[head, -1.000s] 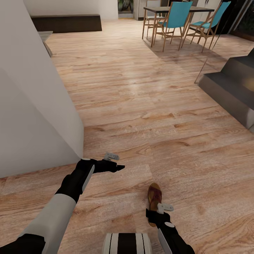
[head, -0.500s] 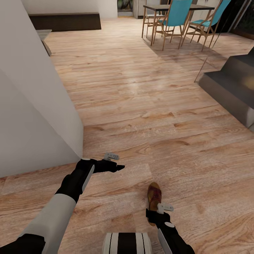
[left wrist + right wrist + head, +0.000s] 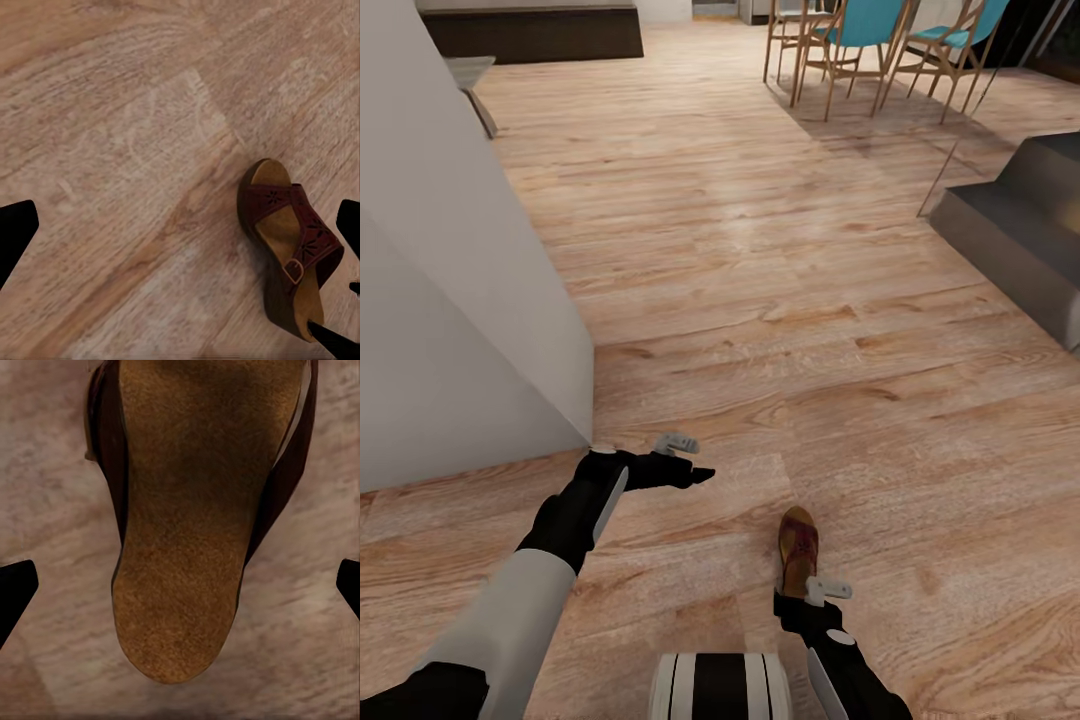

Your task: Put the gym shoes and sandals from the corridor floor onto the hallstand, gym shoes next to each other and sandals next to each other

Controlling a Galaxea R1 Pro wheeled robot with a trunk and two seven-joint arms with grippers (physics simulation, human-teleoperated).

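No text, label, brand, number or sign can be read in any of the pictures. The sandal (image 3: 289, 244) carries only a cut-out flower pattern on its strap and a small buckle, with no letters, and its tan footbed (image 3: 191, 517) is plain. The wood-plank floor (image 3: 760, 300), at the middle of the head view, shows only grain.
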